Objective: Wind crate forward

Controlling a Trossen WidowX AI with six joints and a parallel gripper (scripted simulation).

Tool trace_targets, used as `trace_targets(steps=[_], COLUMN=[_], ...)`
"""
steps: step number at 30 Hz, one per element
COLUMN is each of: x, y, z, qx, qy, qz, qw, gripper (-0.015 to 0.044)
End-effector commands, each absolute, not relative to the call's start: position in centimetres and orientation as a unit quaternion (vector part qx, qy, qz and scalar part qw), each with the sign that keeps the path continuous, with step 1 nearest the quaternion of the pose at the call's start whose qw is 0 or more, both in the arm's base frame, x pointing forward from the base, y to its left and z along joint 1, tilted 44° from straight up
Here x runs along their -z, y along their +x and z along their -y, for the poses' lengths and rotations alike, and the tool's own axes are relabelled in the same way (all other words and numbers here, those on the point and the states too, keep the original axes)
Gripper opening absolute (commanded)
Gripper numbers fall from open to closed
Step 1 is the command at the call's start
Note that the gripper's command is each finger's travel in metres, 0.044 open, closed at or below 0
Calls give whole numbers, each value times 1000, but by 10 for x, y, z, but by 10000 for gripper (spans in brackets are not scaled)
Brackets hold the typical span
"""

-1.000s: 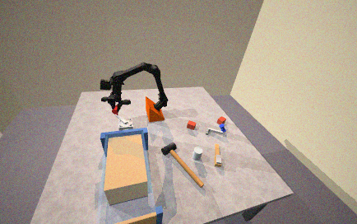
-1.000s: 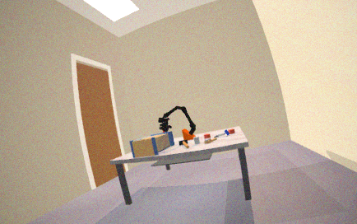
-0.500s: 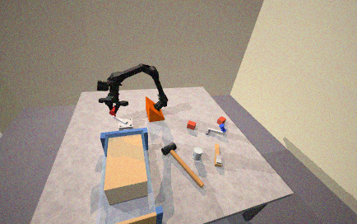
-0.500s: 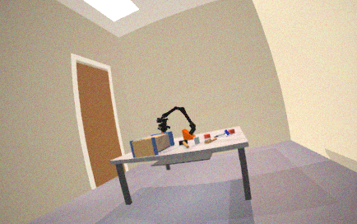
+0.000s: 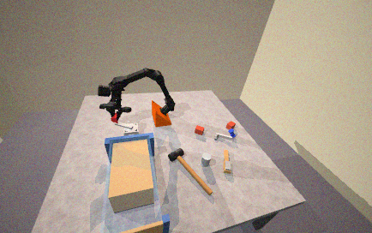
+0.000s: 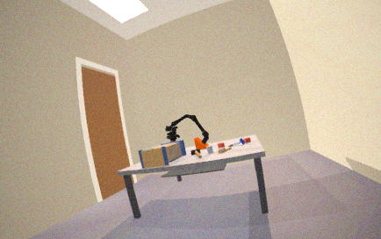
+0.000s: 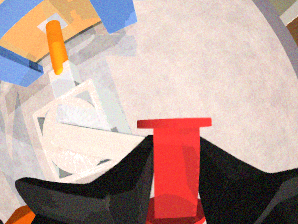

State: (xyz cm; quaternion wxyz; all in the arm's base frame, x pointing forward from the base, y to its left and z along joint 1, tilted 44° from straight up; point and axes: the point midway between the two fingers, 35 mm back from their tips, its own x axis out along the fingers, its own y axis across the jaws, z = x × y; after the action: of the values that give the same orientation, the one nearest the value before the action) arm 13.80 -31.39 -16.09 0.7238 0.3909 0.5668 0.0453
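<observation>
Top view, arm: the arm (image 5: pixel 147 74) (image 6: pixel 190 117) rises from its foot beside the orange wedge (image 5: pixel 160 117) (image 6: pixel 200 143), arches over and drops to the winch side.
Top view, gripper: the gripper (image 5: pixel 115 113) (image 6: pixel 173 139) (image 7: pixel 172 140) points down at the red grip (image 5: pixel 114 118) (image 7: pixel 176 175).
Top view, crank: the crank (image 5: pixel 124 125) (image 7: pixel 107 140) runs from the grip to the top of the winch (image 5: pixel 133 128) (image 7: pixel 52 120).
Top view, crate: the crate (image 5: pixel 132 167) (image 6: pixel 176 151) (image 7: pixel 27 35) sits flat inside the cubby (image 5: pixel 156 180), front end at the blue frame (image 5: pixel 129 136) (image 6: pixel 183 148) (image 7: pixel 120 20); contact cannot be confirmed.
Exterior view, arm: high arch, wrist lowered behind the crate.
Exterior view, crate: level, between blue posts.
Wrist view, gripper: closed on the upright grip, one black finger on each side.
Wrist view, crank: pale, extends from the grip across the winch.
Wrist view, crate: tan front with an orange hook (image 7: pixel 57 47), pale strap (image 7: pixel 63 82) leading to the winch.
</observation>
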Motion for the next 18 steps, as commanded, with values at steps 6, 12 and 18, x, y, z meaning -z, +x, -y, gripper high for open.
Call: trace_targets(steps=[6,12,18], x=[167,169,170], y=[158,167,176], z=[318,320,321], qx=[-49,-49,-49], qy=[386,386,386], qz=[-562,-562,-561], qw=[730,730,731], gripper=[0,0,0])
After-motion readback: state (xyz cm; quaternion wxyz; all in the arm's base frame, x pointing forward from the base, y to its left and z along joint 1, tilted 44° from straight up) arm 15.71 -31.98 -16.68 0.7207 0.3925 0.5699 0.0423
